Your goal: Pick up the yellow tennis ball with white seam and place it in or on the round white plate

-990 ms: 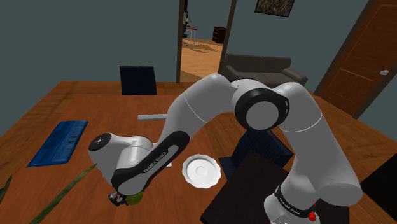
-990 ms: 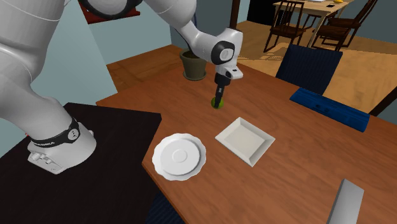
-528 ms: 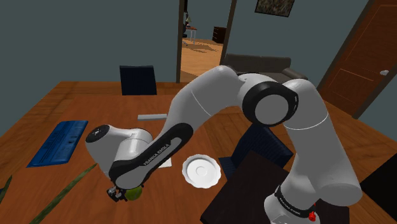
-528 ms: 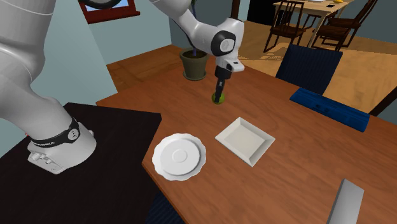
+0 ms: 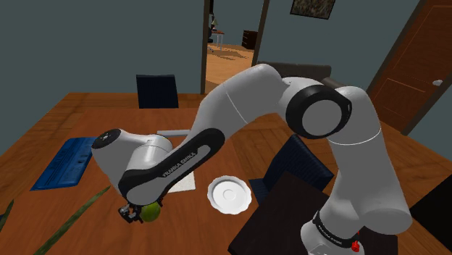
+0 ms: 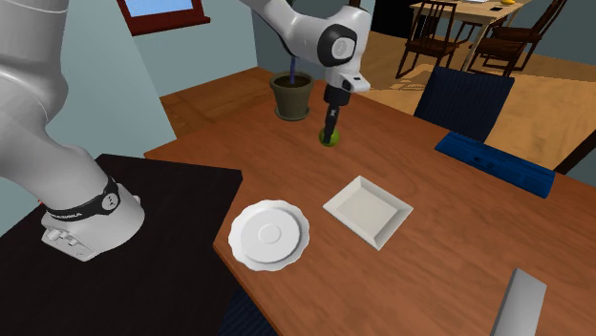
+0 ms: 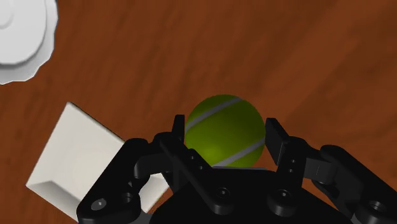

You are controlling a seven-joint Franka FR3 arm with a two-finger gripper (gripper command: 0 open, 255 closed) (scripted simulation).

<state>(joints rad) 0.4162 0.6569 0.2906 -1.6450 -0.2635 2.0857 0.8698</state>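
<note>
A white robot arm reaches down over a brown wooden table (image 6: 458,258), and its black gripper (image 7: 225,126) is closed around a yellow-green tennis ball (image 7: 224,130) with a white seam. In the wrist view, one finger presses each side of the ball, and a round white plate (image 7: 19,38) with a wavy rim lies well apart from it. A square white dish (image 7: 76,159) sits between plate and ball. The second exterior view gives the wider layout. The round plate (image 6: 270,234) rests near the table edge beside the black stand (image 6: 124,277), with the square dish (image 6: 368,210) just beside it. Farther from the plate, the gripper (image 6: 330,129) points straight down with the ball (image 6: 330,139) at its tip. A plant pot (image 6: 291,95) stands beyond the ball from the plate. This view does not make the grip clear, and whether the ball clears the table cannot be told. In the shoulder view, the forearm hides most of the gripper (image 5: 137,212). The ball (image 5: 151,212) peeks out below it, across the square dish from the plate (image 5: 230,195). A flat blue object (image 5: 67,161) lies farther still from the plate.
</note>
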